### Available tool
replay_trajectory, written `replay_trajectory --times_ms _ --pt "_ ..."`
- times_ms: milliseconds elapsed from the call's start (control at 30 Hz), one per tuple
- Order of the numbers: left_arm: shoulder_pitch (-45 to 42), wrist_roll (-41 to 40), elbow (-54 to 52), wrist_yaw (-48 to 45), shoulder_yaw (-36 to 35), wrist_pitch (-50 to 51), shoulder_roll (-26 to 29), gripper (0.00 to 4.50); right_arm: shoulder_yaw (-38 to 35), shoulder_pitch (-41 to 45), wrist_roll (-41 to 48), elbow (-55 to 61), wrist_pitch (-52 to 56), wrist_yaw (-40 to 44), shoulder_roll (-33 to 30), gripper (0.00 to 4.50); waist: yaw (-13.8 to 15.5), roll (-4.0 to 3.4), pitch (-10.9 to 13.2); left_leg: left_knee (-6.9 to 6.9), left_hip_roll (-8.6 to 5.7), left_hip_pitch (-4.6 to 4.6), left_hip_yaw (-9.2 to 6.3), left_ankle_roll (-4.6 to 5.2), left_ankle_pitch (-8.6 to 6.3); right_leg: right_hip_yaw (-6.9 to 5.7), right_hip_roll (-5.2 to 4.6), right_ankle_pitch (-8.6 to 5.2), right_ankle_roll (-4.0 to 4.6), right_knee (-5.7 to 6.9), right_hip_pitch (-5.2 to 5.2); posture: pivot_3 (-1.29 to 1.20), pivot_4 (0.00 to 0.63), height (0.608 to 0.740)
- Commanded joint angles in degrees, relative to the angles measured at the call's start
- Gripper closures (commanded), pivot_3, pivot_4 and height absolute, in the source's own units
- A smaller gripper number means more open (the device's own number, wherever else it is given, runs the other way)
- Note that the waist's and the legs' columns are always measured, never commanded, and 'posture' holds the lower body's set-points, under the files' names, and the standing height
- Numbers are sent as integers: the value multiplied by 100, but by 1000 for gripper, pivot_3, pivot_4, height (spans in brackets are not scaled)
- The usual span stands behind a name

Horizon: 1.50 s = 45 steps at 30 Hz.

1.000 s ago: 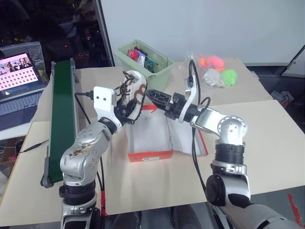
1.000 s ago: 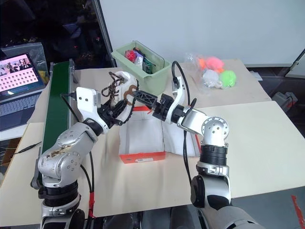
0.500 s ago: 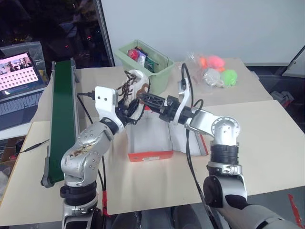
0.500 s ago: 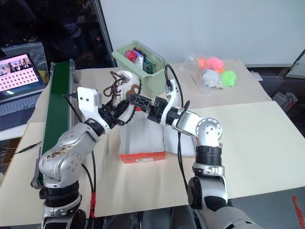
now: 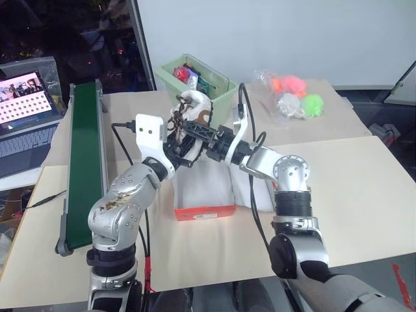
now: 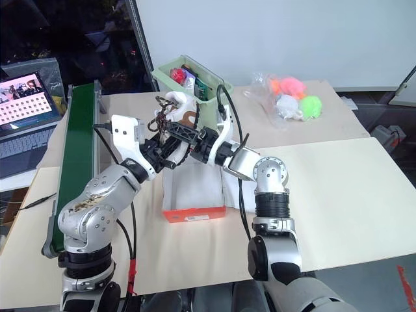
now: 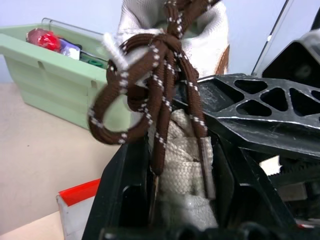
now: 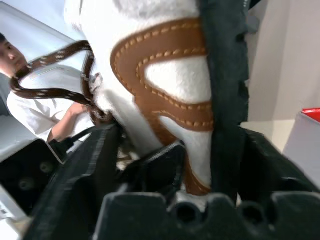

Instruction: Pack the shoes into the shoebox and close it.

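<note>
One small cream sneaker with dark brown laces and tan trim (image 5: 193, 112) hangs in the air between my two grippers, above the far end of the open red-orange cardboard shoebox with its white inside (image 5: 203, 187). In the left eye view my left gripper (image 5: 180, 148) comes in from the left and pinches the shoe, fingers pressed together on it. My right gripper (image 5: 195, 130) reaches in from the right, its black latticed fingers set around the shoe's side. Beyond the shoe stands a pale green plastic bin (image 5: 218, 97) holding small items, and far right on the beige cardboard-covered table (image 5: 364, 188) lies a clear bag of pink, white and green fluffy balls (image 5: 294, 96). A long dark green belt (image 5: 84, 162) runs along the left, with an open laptop (image 5: 26, 117) beyond it.

In the left wrist view my fingers (image 7: 125, 190) clamp the woven cream upper, brown laces looped above them, with the right gripper's black finger just beside and the box's red corner below.

In the right wrist view my fingers (image 8: 227, 100) stand on either side of the shoe's tan-stitched flank; I cannot tell whether they press it. A person in a white shirt (image 8: 45, 105) sits behind.
</note>
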<state>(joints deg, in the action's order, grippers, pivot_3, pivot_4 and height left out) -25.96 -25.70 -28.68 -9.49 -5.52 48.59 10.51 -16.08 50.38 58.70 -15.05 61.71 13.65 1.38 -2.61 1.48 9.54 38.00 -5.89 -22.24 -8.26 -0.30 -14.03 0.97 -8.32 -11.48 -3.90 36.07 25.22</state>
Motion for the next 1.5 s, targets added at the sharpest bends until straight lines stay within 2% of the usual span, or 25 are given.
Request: replay_trajectory --times_ms 33,233,300,333,467,633,733,833,933,1067,1133,1300,1500 --pt "-128 -114 -202 -67 31 -136 -13 2953 -25 138 -65 228 -291 58 -10 2103 3 0 0 0 0 0 0 0 0 0 0 0 0 0 0 0 150 740" --pt "-89 1 -135 -53 62 -81 81 2953 -35 138 -101 384 -373 -30 -1 2198 -3 0 0 0 0 0 -1 0 0 0 0 0 0 1 0 0 150 740" --pt "-54 43 -149 -62 43 -231 87 2371 -125 129 -93 412 -468 -131 24 2201 -2 0 0 0 0 0 0 0 0 0 0 0 0 1 0 0 150 740" --pt "-28 65 -169 -110 69 -302 126 2236 -158 121 -94 431 -511 -177 39 2201 -3 0 0 0 0 0 -1 0 0 0 0 0 0 0 0 0 150 740" --pt "53 295 -187 -150 260 -460 350 966 -260 62 -135 574 -742 -381 109 2201 2 -1 0 0 1 0 -2 -1 0 0 0 0 0 1 1 0 150 740" --pt "213 492 -260 -166 220 -845 505 966 -14 3 -1018 739 -1434 -753 -106 2201 17 -3 -2 0 -1 0 -4 -1 0 1 0 0 1 2 1 0 150 740" --pt "382 698 -399 -448 357 -1182 824 966 57 108 -1590 539 -1922 -999 -316 2201 37 -3 -2 2 -5 -3 1 -4 2 0 -2 0 0 -1 3 0 150 740" --pt "746 507 -562 -977 252 -1336 1230 966 396 297 -2344 240 -2101 -880 -975 2201 11 -3 -2 2 -4 -2 6 -33 19 1 -1 0 1 -1 3 0 150 740" --pt "1159 390 -558 -1617 101 -1544 1755 966 1086 399 -2653 487 -1332 -310 -1732 2201 -26 -6 0 -1 2 -2 24 -31 18 14 0 0 1 1 8 0 150 740" --pt "1601 379 -327 -2676 23 -2094 2518 966 1484 663 -2179 882 289 470 -2443 2201 -57 -14 4 -2 34 2 47 6 -4 25 27 6 14 -13 13 0 150 740" --pt "1670 307 -187 -3018 14 -2297 2713 966 1709 834 -2048 967 955 834 -2740 2201 -40 -16 5 -2 56 5 57 8 -5 32 48 13 26 -24 8 0 150 740" --pt "1688 411 78 -3680 244 -2832 2961 966 1779 1340 -1757 647 2571 1227 -2825 2201 14 -16 5 -1 72 14 65 16 -10 32 65 16 31 -30 -1 0 150 740" --pt "1551 404 181 -3775 366 -2929 2865 966 1898 1595 -1887 -185 3079 1264 -2484 2201 6 -16 5 -1 76 8 66 20 -14 33 69 20 37 -23 1 0 150 740"
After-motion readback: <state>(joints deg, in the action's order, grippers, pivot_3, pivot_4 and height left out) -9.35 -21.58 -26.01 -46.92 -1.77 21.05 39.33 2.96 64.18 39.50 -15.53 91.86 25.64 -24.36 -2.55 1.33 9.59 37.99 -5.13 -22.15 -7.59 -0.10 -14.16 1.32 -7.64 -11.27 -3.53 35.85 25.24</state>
